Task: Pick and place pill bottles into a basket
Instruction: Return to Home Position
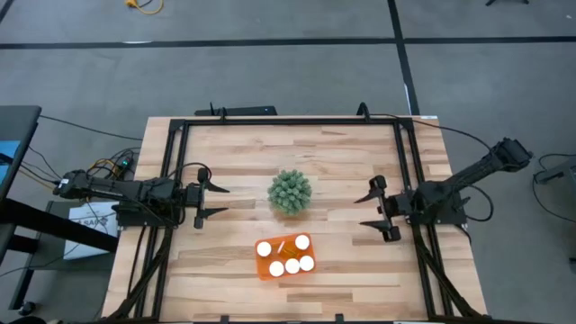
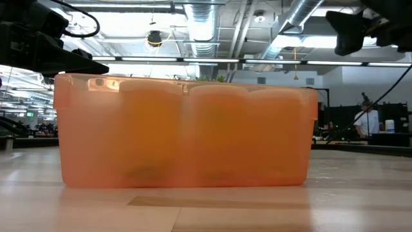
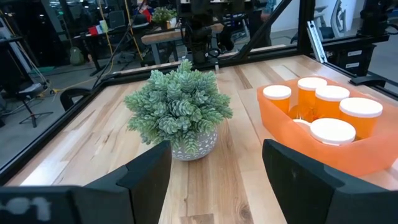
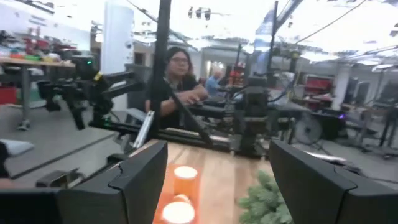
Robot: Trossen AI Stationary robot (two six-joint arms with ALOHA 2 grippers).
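Observation:
The orange basket (image 1: 284,255) sits on the table near its front edge, and it fills the low view (image 2: 183,132). Several orange pill bottles with white caps (image 1: 292,265) stand inside it; they also show in the left wrist view (image 3: 331,132) and the right wrist view (image 4: 185,177). My left gripper (image 1: 219,200) is open and empty above the table's left side, pointing toward the plant. My right gripper (image 1: 367,211) is open and empty above the table's right side, pointing toward the table's left.
A green spiky plant in a small pot (image 1: 290,192) stands at the table's middle, between the two grippers and just behind the basket. A black frame (image 1: 288,120) runs along the table's sides and far edge. A person (image 4: 177,87) is in the room beyond the table.

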